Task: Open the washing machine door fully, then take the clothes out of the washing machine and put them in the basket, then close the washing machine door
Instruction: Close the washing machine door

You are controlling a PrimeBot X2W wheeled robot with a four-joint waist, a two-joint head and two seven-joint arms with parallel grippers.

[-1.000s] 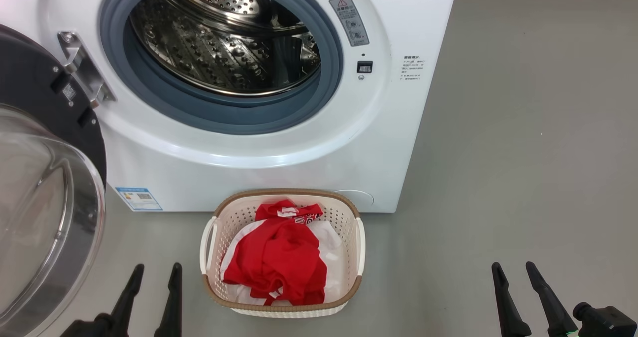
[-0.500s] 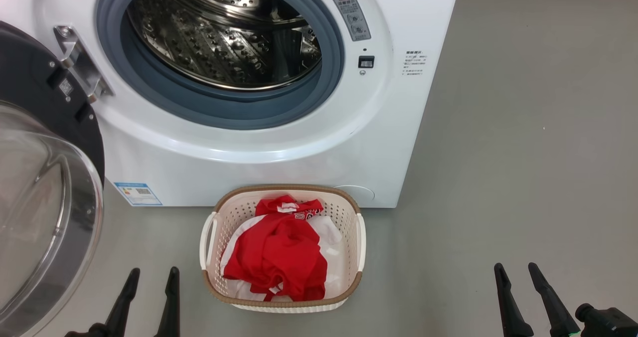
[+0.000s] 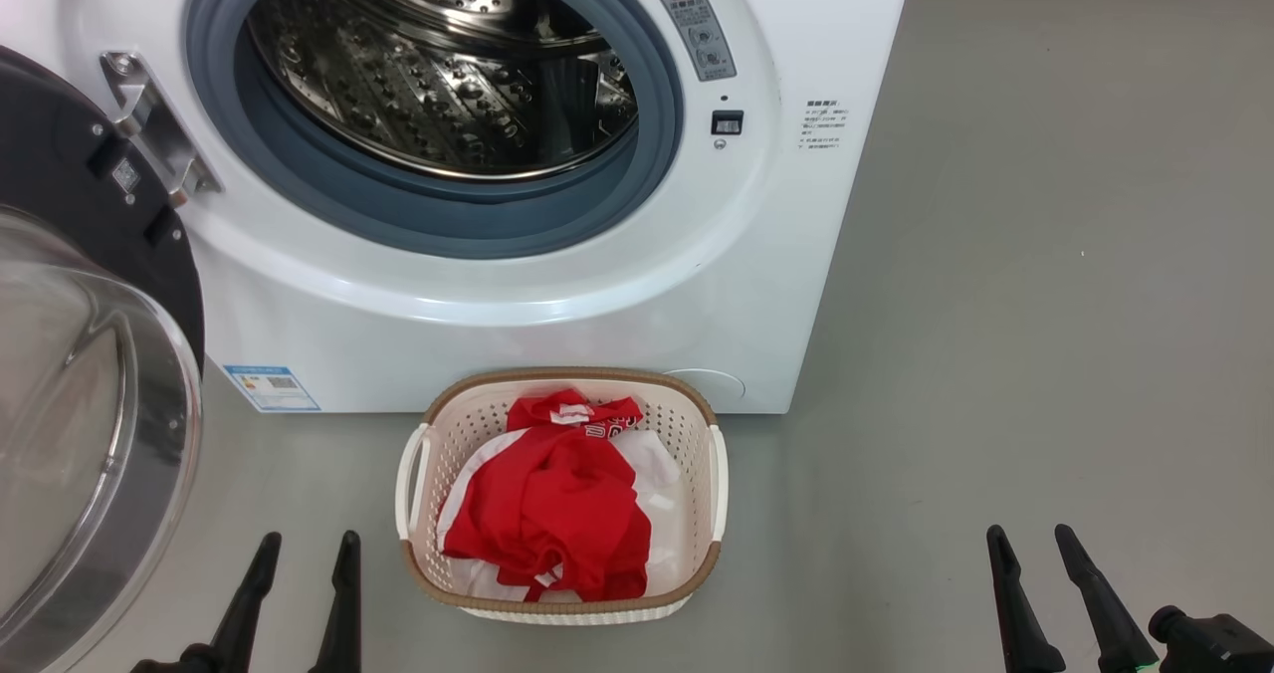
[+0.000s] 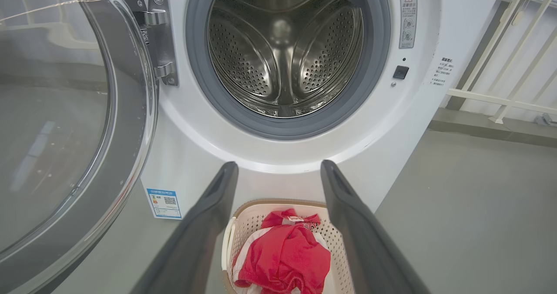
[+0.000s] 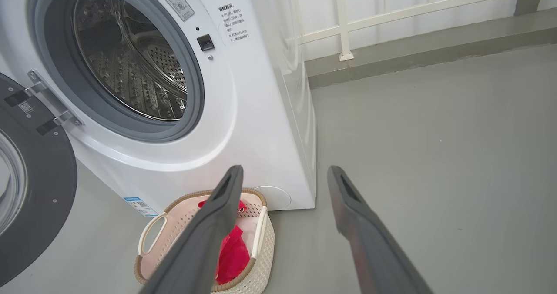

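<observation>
Clothes (image 3: 557, 514), red with white underneath, lie heaped in the basket (image 3: 567, 379) at lower centre of the head view. The basket stands on the floor (image 3: 1045, 305), just in front of the washing machine (image 3: 498, 325). The drum (image 3: 438, 66) at upper centre shows bare steel as far as I can see into it. I judge the unloading done and only the closing left to do.

The washing machine door (image 3: 95, 354) hangs wide open along the left edge of the frame, swung out on its hinge (image 3: 149, 120) at upper left. Its glass bowl (image 3: 70, 474) bulges on the side facing the robot. It is a rigid and probably fairly heavy thing. The glossy black rim (image 3: 50, 145) and the glass look slick and too broad to pinch. A flat push on the rim's free edge, far from the hinge, should swing it with least effort. A firm last press will likely be needed to latch it.

The left hand (image 3: 310, 544), at lower left near the door's lower edge, has its fingers apart and holds nothing. The right hand (image 3: 1028, 536), at lower right, is likewise spread and empty, well apart from the door.
</observation>
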